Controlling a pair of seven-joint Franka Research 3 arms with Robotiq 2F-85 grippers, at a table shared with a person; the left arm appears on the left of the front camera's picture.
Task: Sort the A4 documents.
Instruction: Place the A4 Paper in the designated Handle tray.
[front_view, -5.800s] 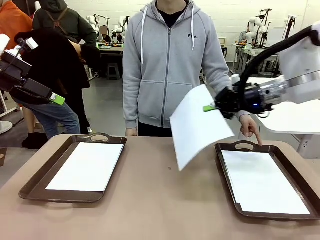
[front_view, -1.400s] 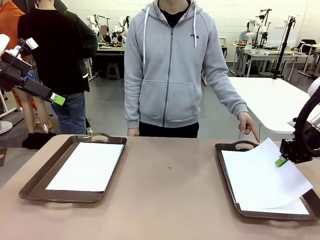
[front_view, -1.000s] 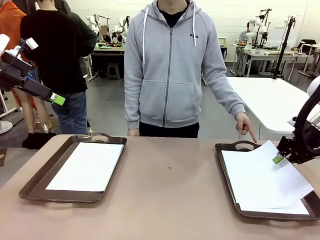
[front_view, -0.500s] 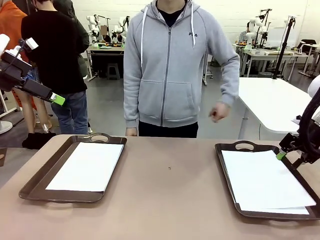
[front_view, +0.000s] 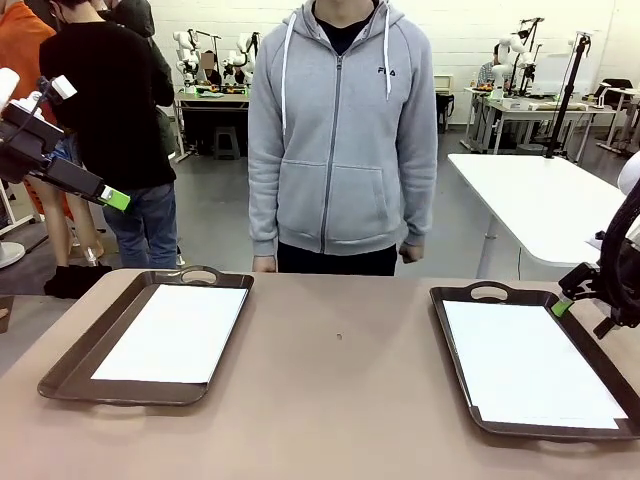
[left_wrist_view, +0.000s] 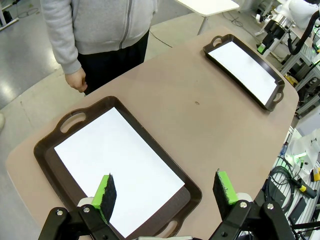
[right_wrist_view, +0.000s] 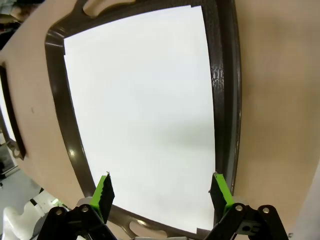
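Your right gripper (right_wrist_view: 160, 192) hovers, jaws apart, over paper (front_view: 530, 362) in the right tray (front_view: 447, 325); left gripper (left_wrist_view: 165, 192) is likewise apart.

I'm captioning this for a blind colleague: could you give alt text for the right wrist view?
The right pincer hangs open above white A4 documents lying flat in a dark brown tray, its green pads spread wide and holding nothing. The tray sits on a tan table.

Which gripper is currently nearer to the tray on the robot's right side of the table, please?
Right. The right gripper hangs open just above that right tray; the left gripper is raised across the table, above the other tray.
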